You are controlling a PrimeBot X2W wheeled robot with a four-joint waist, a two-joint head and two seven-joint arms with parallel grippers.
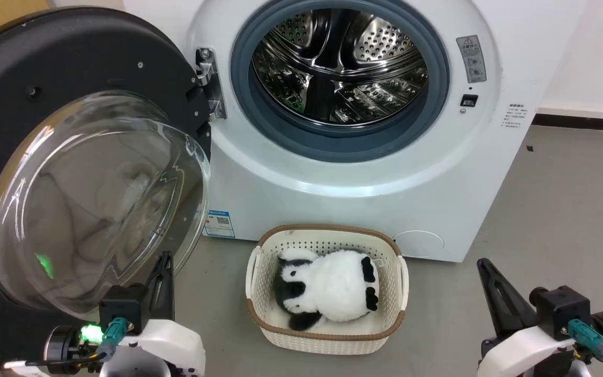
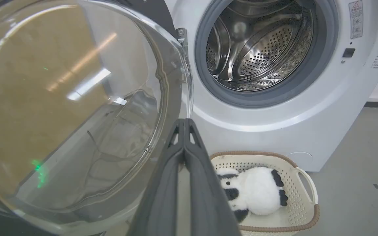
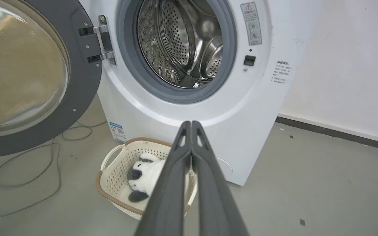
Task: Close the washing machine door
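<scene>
Door (image 1: 87, 178) hangs wide open off the washer (image 1: 364, 178), so nothing's done yet, with left gripper (image 1: 164, 260) and right gripper (image 1: 483, 264) both clenched empty.

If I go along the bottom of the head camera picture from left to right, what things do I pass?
First the left gripper → the cream basket with the panda toy lying in it → the right gripper.
</scene>
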